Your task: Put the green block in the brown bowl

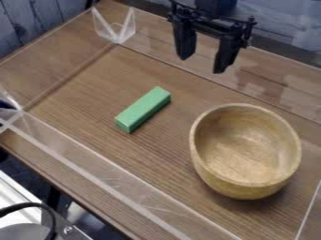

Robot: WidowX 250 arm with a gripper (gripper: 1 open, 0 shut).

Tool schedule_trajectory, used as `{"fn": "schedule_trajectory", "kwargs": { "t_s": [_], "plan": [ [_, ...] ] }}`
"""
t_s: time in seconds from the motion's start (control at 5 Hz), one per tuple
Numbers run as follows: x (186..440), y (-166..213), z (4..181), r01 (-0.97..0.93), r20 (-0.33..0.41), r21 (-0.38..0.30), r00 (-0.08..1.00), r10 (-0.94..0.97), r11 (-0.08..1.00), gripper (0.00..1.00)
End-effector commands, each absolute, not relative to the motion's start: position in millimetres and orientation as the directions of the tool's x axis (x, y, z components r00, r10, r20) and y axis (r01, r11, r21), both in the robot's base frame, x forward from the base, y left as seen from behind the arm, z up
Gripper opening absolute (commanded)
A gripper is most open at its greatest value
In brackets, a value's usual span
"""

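The green block point(143, 110) lies flat on the wooden tabletop, a little left of centre, its long side running diagonally. To its right stands the brown bowl point(246, 150), round, wooden and with nothing in it. My gripper point(206, 53) hangs near the top of the view, pointing down, its two dark fingers spread apart with nothing between them. It sits above and behind both the block and the bowl, touching neither.
A low clear plastic wall point(75, 159) borders the wooden table point(75, 89) along the front and left edges, with a clear corner piece point(116, 30) at the back left. Dark equipment point(38, 225) shows below the front edge.
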State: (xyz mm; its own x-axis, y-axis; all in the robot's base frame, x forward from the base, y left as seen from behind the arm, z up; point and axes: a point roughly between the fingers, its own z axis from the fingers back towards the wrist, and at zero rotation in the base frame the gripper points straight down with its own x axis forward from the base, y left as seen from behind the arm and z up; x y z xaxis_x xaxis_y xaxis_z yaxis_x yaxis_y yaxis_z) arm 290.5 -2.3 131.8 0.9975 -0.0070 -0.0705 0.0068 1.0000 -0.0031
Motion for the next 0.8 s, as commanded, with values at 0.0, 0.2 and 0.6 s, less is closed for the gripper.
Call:
{"fn": "schedule_trajectory", "kwargs": {
  "t_s": [0.0,0.2,0.6],
  "plan": [
    [283.3,8.3,123.9,0.029,-0.088,0.007,0.996,-0.028,1.0,1.0],
    [268.3,25.9,107.6,0.046,-0.112,0.017,0.993,-0.043,0.999,1.0],
    [253.1,59.8,84.1,0.049,-0.102,0.015,0.994,-0.047,0.999,1.0]
  ]
}}
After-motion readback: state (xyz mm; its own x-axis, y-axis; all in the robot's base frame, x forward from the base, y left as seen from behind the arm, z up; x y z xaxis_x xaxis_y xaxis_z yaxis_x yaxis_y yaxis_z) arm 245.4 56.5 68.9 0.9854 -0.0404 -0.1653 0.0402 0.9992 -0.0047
